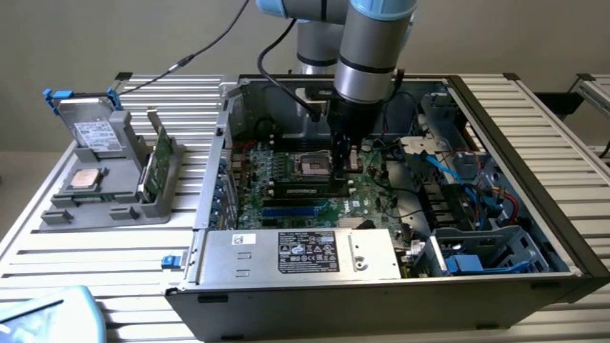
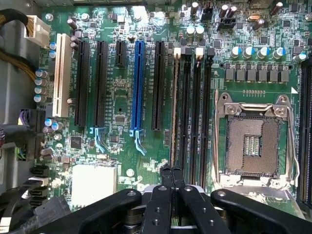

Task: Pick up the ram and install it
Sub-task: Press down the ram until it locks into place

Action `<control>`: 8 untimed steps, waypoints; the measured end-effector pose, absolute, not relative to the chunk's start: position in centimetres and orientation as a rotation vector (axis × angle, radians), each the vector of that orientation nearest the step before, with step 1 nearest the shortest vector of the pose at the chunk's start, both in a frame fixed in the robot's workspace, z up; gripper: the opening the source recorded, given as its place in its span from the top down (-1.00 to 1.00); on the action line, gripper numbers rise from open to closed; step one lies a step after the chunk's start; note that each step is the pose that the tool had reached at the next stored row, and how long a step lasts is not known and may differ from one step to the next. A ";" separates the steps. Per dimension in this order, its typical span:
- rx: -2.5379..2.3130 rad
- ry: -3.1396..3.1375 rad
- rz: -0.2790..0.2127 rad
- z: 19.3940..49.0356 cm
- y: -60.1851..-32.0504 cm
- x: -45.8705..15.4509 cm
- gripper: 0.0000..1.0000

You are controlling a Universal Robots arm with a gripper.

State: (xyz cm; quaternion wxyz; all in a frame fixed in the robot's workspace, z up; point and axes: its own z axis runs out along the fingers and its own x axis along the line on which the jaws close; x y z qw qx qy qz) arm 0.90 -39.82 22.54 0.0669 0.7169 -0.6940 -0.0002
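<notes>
The ram [image 2: 174, 107] stands on edge in the memory slot nearest the black expansion slots; in the wrist view its thin top edge runs along that slot. In the exterior view the ram [image 1: 297, 191] is a dark stick with a pale label, low on the green motherboard [image 1: 276, 161]. My gripper [image 1: 336, 187] reaches down into the open computer case, fingers shut together. The gripper [image 2: 170, 170] sits over one end of the ram. Whether the tips touch the stick I cannot tell. Nothing is clamped between the fingers.
The empty processor socket [image 2: 253, 141] lies beside the memory slots. The case wall [image 1: 214, 164], a silver power supply [image 1: 296, 254] and blue cables [image 1: 458, 171] stand clear of the arm. At the exterior view's left a grey holder [image 1: 105, 200] carries a drive [image 1: 91, 125], a square chip [image 1: 86, 179] and an upright green board [image 1: 158, 164].
</notes>
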 end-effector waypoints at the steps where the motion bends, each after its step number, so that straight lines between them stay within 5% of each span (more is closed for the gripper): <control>1: 2.160 -2.091 0.000 22.4 -39.8 0.9 0.79; 8: 2.163 -2.094 -0.002 22.9 -39.8 0.9 0.79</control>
